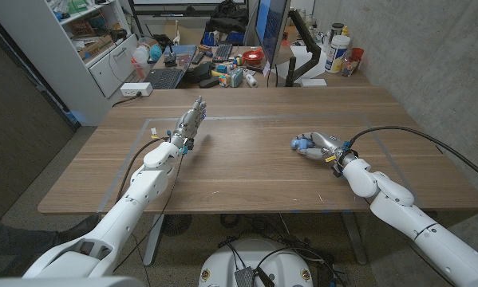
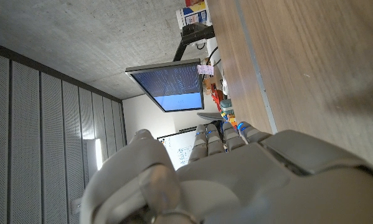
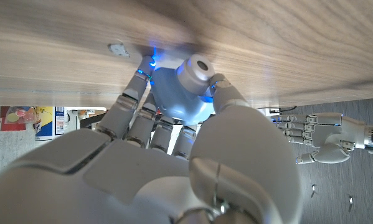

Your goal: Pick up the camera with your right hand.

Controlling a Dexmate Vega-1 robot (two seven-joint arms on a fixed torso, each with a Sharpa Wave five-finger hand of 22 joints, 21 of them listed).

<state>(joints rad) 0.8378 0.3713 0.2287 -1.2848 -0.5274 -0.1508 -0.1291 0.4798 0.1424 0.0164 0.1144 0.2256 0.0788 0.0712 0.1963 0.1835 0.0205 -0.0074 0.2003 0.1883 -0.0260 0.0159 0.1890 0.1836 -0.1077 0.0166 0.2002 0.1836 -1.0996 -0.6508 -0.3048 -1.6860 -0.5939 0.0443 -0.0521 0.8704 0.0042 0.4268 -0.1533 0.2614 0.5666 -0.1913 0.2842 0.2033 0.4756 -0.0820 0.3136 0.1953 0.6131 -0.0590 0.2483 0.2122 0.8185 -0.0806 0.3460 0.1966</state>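
**My right hand closes on the camera**

My right hand wraps its fingers and thumb around the one camera, pale blue with a round silver lens, against the counter. My left hand is well apart, fingers straight together, holding nothing.

Both arms are clad in smooth white shells. The left hand and right hand are grey, blue-lit; black cables are routed to the wrists.

A lab or tech workspace, cluttered and busy.
Behind the wooden table: a monitor, laptop, parts-strewn bench, white shelving, concrete walls.
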